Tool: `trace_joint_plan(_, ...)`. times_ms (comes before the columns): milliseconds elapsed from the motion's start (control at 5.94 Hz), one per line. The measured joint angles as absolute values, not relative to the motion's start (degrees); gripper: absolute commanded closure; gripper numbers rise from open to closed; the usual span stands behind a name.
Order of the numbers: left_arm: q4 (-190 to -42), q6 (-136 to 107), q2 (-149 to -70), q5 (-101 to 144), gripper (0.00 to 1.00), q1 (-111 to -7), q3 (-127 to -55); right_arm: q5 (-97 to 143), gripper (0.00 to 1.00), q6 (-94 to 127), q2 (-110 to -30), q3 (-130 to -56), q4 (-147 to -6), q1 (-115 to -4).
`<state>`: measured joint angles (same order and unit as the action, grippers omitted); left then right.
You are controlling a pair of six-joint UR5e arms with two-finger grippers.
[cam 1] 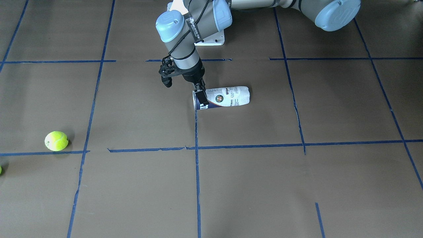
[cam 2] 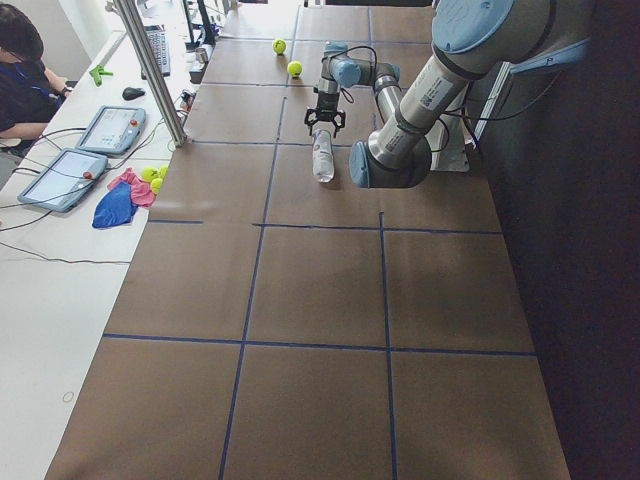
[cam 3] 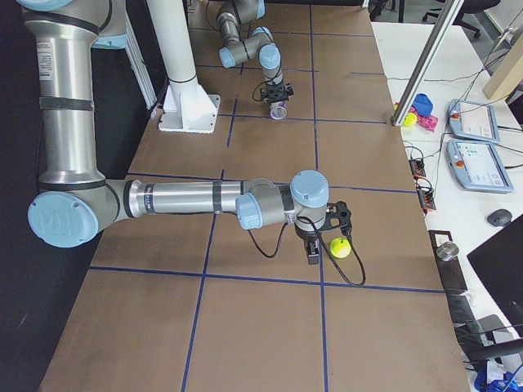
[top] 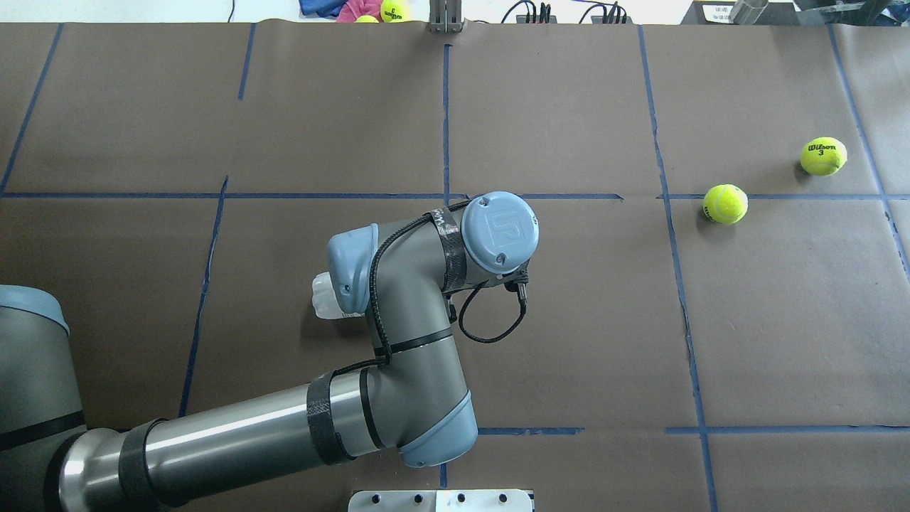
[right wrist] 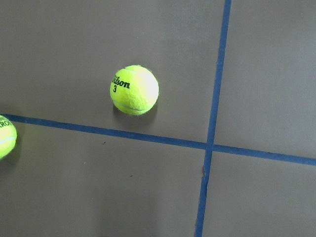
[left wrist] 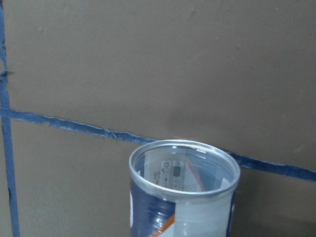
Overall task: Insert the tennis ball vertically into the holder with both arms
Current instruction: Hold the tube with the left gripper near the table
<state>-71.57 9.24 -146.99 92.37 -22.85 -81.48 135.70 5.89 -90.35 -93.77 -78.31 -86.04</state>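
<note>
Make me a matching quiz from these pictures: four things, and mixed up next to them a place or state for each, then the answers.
1. holder
2. tennis ball marked 3
3. blue cloth
4. left gripper

A. on the white side table
B. at the holder's open rim
C. lying on its side
D. yellow-green, near a second ball

Pairs: 1-C, 2-D, 3-A, 4-B.
</note>
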Motion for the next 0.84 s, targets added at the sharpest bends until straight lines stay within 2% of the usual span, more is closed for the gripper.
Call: trace_joint_plan(842,-76.98,8.95,-146.91,91.93,0.03,-22.85,-76.10,135.62,0.00,5.87,-90.35,-93.61,-78.31,-86.05)
